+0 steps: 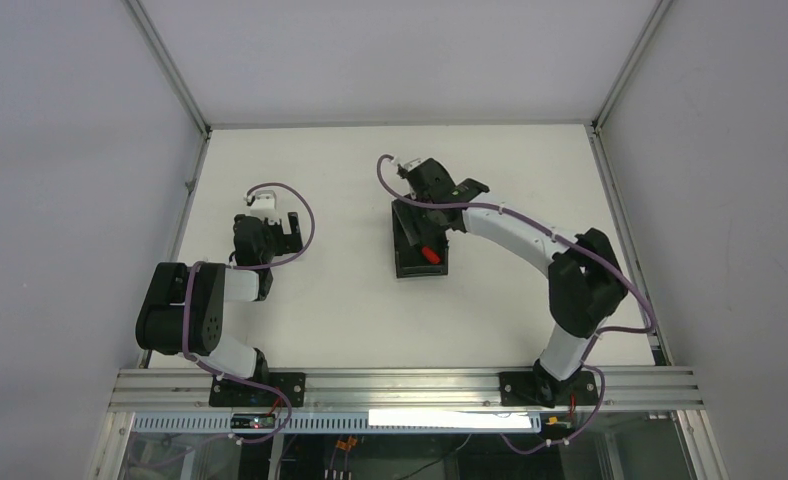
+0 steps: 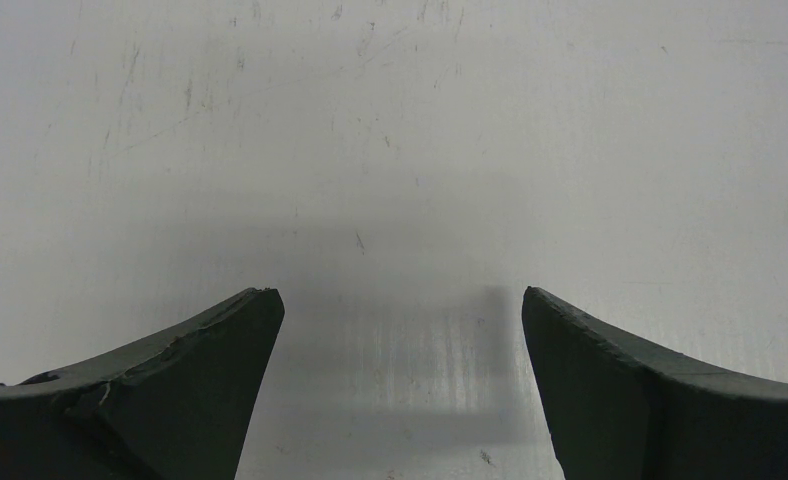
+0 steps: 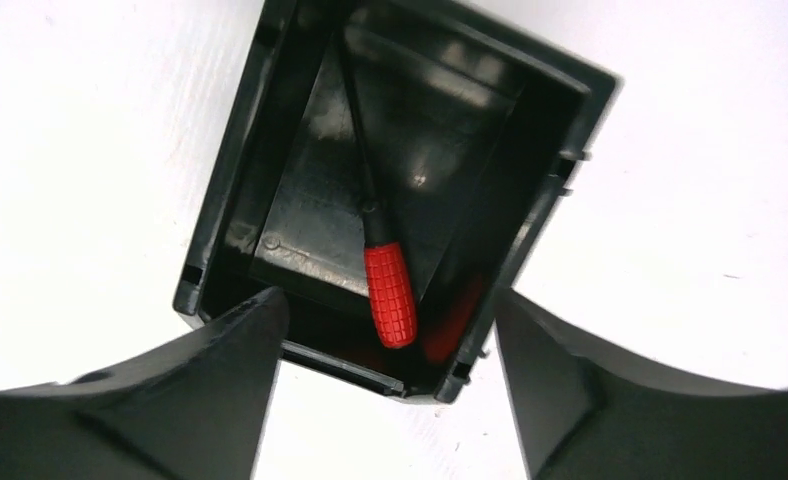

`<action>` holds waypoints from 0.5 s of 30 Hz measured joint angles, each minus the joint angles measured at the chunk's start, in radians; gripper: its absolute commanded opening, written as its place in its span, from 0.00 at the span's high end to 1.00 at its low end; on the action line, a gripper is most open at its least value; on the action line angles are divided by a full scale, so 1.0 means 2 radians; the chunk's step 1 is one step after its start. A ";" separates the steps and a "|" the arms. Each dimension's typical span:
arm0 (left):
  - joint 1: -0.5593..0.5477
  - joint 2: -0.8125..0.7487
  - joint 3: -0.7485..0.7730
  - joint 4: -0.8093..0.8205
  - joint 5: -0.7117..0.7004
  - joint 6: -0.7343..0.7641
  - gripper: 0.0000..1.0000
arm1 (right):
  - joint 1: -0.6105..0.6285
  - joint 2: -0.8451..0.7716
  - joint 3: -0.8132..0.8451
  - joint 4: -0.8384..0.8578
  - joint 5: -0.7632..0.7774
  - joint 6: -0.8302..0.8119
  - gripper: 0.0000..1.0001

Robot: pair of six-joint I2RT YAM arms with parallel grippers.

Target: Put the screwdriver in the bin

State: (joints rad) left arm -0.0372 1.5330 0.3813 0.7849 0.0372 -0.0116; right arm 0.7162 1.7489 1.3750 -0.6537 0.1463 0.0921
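1. The screwdriver (image 3: 388, 292) lies inside the bin (image 3: 230, 175). In the right wrist view its long axis runs nearly top to bottom. The thin black shaft points to the top of the frame, leaning slightly left. The red handle is at lower centre, close to the bin's bottom wall.
2. The handle crosses a ridge in the bin floor. I can't tell whether it rests on the ridge.
3. The right claw (image 3: 385, 310) has its fingers spread wide and grips nothing. The tips sit on either side of the handle end of the bin. I can't tell whether they touch the rim.
4. The left claw (image 2: 400, 295) also has its fingers apart. Only scuffed white table (image 2: 390, 120) shows between them.
5. In the top view, the bin (image 1: 420, 272) sits mid-frame with table (image 1: 340, 300) showing on all four sides, well off every edge. The left arm is at far left, well apart from the bin.
6. The top view shows only the red handle (image 1: 430, 254), in the bin's lower right. The shaft is lost against the black, and the right arm's wrist covers the bin's upper end. The wrist view shows the full length.
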 measured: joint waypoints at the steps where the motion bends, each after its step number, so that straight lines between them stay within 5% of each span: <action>1: 0.000 0.000 0.000 0.000 0.000 0.000 0.01 | 0.000 -0.006 0.003 -0.001 0.006 0.005 0.07; 7: 0.000 0.000 0.000 0.000 0.000 0.000 0.01 | -0.050 -0.064 0.002 -0.006 0.039 0.043 0.01; 15: 0.000 0.000 0.000 0.000 0.000 0.000 0.01 | -0.283 -0.149 -0.104 0.014 0.018 0.074 0.01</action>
State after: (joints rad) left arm -0.0372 1.5330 0.3813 0.7849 0.0372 -0.0116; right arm 0.1493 1.4517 1.1667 -0.6258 0.1822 0.2394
